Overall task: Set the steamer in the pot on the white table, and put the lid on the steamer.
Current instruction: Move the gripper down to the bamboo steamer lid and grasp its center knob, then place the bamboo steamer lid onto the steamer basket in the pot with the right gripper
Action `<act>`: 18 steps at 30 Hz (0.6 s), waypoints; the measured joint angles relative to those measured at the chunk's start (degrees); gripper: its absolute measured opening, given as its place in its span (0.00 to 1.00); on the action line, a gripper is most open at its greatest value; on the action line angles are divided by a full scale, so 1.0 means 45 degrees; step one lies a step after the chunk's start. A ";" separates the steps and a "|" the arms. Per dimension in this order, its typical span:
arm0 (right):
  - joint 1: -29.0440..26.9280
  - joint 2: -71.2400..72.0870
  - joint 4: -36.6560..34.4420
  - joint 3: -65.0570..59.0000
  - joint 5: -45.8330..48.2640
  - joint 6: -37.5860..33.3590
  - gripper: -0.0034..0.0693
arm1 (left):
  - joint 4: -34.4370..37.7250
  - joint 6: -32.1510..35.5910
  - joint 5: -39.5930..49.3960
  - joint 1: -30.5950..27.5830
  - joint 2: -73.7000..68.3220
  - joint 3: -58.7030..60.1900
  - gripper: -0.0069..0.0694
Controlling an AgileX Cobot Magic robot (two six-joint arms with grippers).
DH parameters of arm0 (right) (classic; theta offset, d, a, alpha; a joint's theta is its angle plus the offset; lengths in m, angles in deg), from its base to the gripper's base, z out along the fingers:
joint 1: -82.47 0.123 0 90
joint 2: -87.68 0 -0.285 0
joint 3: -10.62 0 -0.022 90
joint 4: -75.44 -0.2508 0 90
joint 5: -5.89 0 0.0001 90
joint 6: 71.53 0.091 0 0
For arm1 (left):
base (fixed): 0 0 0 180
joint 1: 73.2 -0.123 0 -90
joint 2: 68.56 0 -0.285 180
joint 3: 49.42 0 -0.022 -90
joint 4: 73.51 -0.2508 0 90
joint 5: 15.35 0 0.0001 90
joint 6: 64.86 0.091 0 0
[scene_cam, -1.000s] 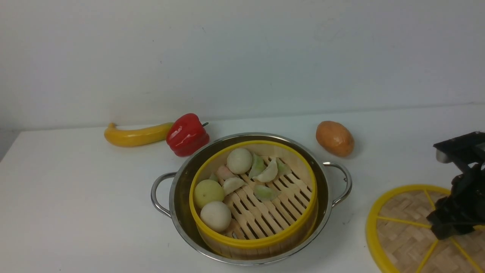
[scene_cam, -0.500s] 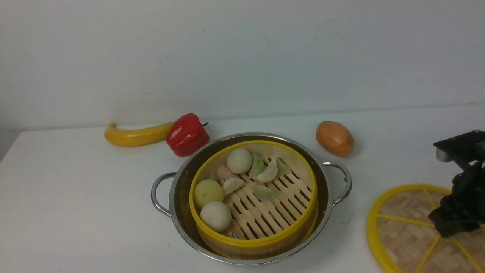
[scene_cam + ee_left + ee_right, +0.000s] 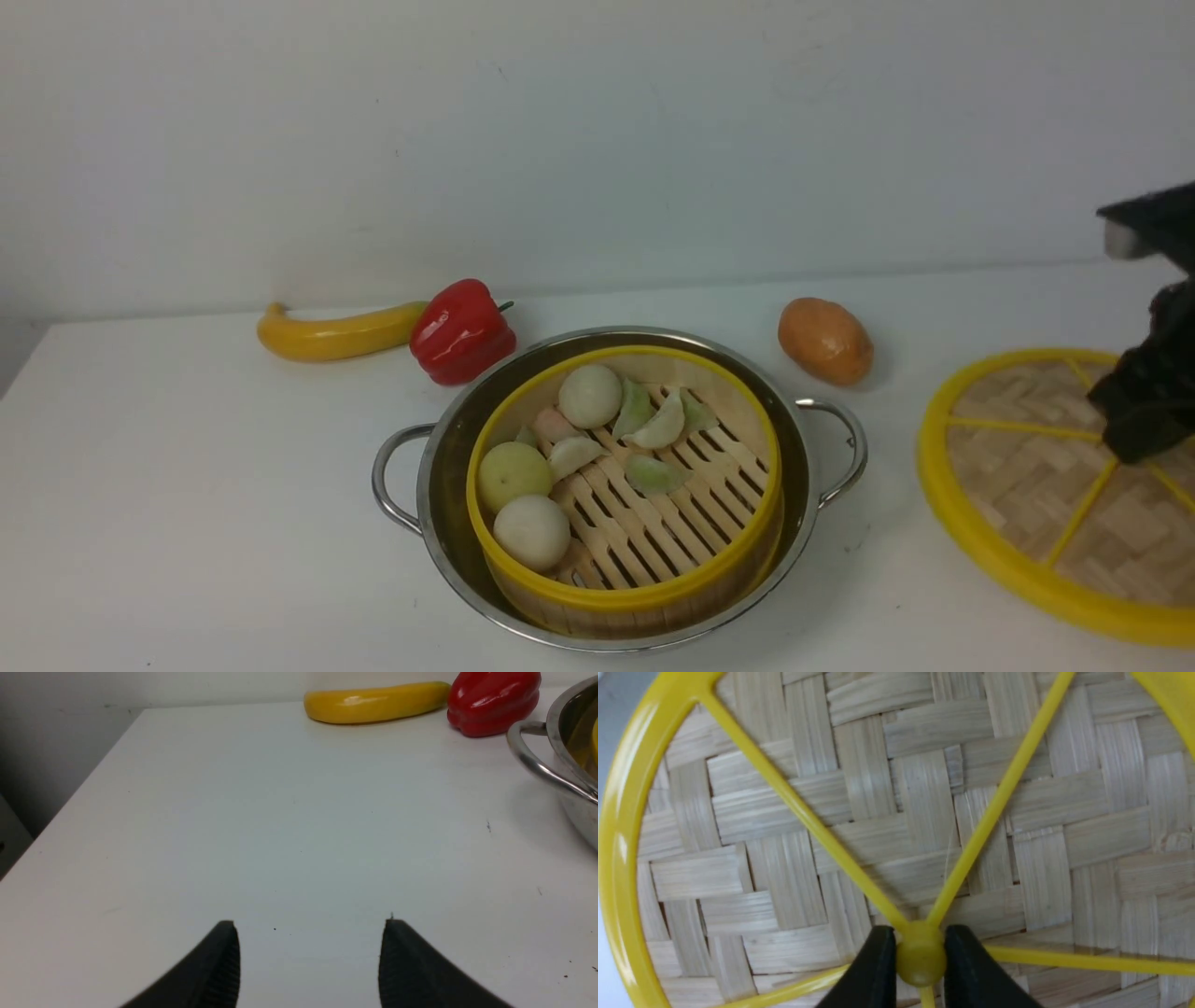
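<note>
Steamer (image 3: 691, 504) sits inside the pot (image 3: 446, 467), its yellow rim a little proud of the steel one and its buns and dumplings crowded toward the far and left side of the slatted floor, so the first half of the job looks done. The pot stands near the middle of the counter (image 3: 187, 485).

The lid (image 3: 1027, 467) is well off to the right of the pot, partly cut off by the edge of the front view. The right hand (image 3: 1139, 439) is clenched on its small centre knob (image 3: 920, 960), one black finger on each side where the spokes meet. That is a sensible hold, since the knob is the only raised part on a flat disc. The lid appears to tilt, its near rim lower (a pinch at one central point lets a wide disc tip).

The left hand (image 3: 309, 924) is released and grasps nothing, parked low over bare counter left of the pot, out of the lid's likely path.

A red pepper (image 3: 460, 331), a yellow banana-shaped toy (image 3: 336, 334) and a potato (image 3: 825, 341) lie behind the pot, apart from it.
</note>
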 joint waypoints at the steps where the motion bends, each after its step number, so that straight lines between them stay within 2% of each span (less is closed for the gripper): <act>1: 0.0000 0.0008 -0.0067 0.0273 0.0025 0.0000 0.20 | 0.0000 0.0000 0.0000 0.0000 0.0000 0.0000 0.59; 7: 0.0383 0.0049 -0.0836 0.1581 0.0109 -0.0245 0.20 | 0.0000 0.0000 0.0000 0.0000 0.0000 0.0000 0.59; 18: 0.4703 -0.0744 -0.0725 0.4461 0.0328 -0.0058 0.20 | 0.0000 0.0000 0.0000 0.0000 0.0000 0.0000 0.59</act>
